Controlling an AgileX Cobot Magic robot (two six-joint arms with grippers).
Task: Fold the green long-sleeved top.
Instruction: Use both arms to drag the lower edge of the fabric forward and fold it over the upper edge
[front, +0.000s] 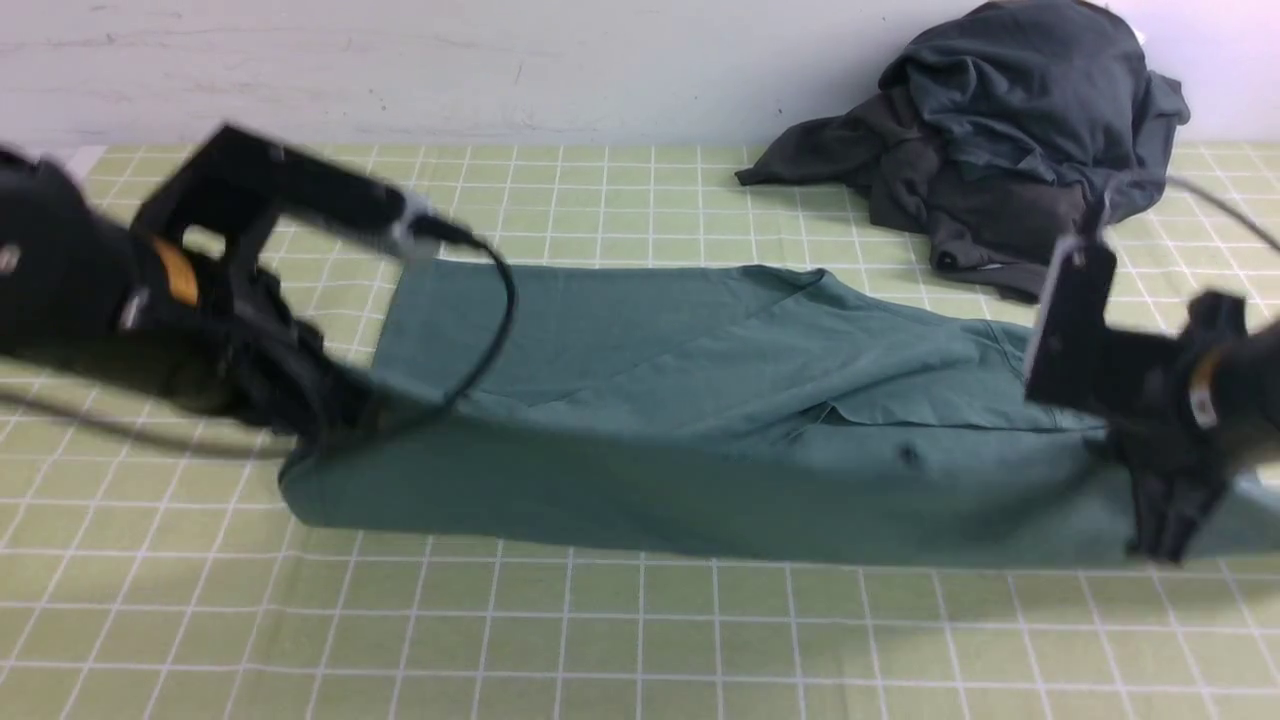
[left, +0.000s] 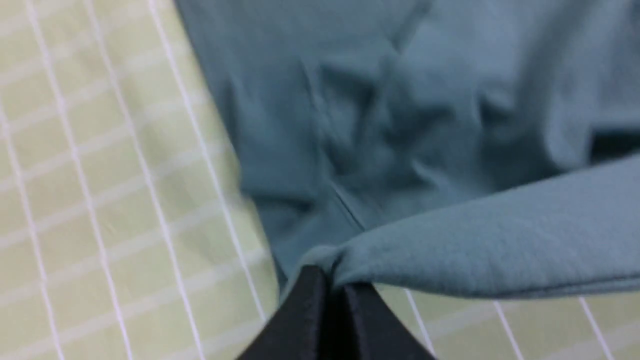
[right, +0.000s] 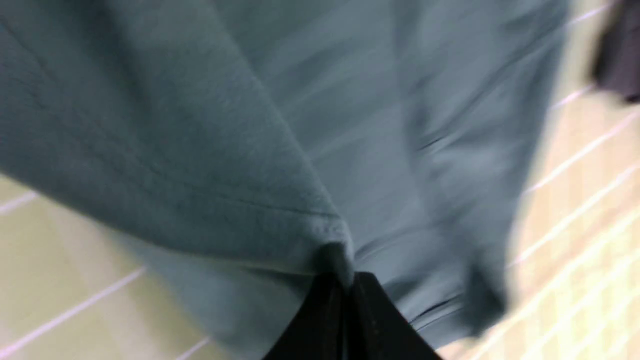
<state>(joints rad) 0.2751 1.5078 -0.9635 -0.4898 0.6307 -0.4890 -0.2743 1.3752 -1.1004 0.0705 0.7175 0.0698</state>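
Two near corners of the green top (front: 700, 420), spread across the counter (front: 600, 640), are gripped tight: one by the left pincer (left: 327, 280), one by the right pincer (right: 347, 280). A lengthwise fold seems in hand; next, both should carry this edge evenly to the far side.

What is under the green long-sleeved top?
Under the green long-sleeved top, only the light green checked table cover shows, around its edges. Anything else beneath is covered by the fabric.
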